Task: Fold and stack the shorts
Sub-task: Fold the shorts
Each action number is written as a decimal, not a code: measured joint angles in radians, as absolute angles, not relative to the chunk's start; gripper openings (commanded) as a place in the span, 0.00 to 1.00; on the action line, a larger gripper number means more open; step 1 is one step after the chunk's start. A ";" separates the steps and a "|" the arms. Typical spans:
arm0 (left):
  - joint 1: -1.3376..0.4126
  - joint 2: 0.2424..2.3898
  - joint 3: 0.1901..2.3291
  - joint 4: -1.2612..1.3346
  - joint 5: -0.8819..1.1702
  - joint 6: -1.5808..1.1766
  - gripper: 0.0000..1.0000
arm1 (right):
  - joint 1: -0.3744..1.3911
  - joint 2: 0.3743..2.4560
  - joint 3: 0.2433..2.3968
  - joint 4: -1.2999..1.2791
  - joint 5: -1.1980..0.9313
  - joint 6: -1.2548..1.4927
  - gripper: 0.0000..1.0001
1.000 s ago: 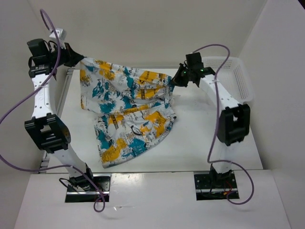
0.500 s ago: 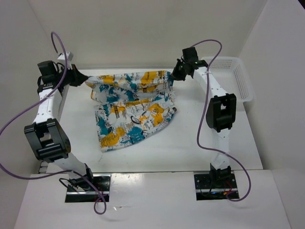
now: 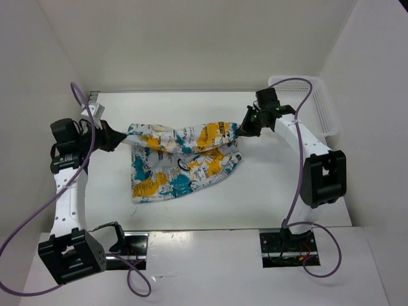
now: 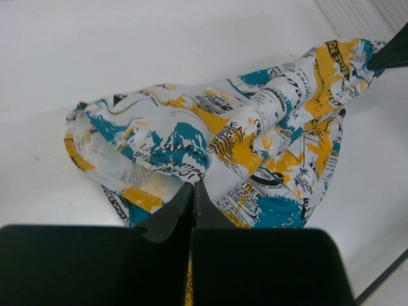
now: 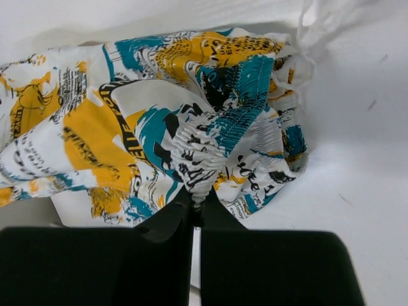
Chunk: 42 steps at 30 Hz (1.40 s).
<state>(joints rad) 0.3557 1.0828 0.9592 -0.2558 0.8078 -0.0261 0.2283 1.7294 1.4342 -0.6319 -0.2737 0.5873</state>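
Reading the top view with 12 o'clock at the far wall. The soft white printed fabric shorts (image 3: 182, 162) lie mid-table, a little toward 9 o'clock, on the flat white table (image 3: 274, 185). I see their far edge strung between the two grippers. The black two-finger left gripper (image 3: 121, 137) is at the 9 o'clock end and the black two-finger right gripper (image 3: 241, 129) at the 3 o'clock end, each pinching cloth. The rest of the shorts lies on the table from that edge toward 6 and 7 o'clock. The white plastic mesh basket (image 3: 322, 108) stands at the table's 2 o'clock corner, behind and right of the right gripper, apart from the shorts.
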 measured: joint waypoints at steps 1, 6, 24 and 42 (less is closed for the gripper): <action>0.356 1.064 0.937 -0.268 0.810 -0.026 0.00 | 0.228 1.703 1.412 -0.632 -0.274 0.588 0.00; 0.355 0.993 0.825 -0.307 0.804 -0.026 0.00 | 0.228 1.636 1.341 -0.634 -0.276 0.590 0.00; 0.321 0.743 0.779 -0.408 0.580 -0.025 0.00 | 0.228 1.455 1.198 -0.651 -0.302 0.535 0.00; 0.299 0.264 0.484 -0.723 0.600 -0.003 0.97 | 0.228 1.304 0.944 -0.683 -0.285 0.609 0.94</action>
<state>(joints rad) 0.2993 0.2642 0.4843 -0.7227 0.5999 -0.0032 0.2279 1.3045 0.9436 -0.6834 -0.2848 0.6086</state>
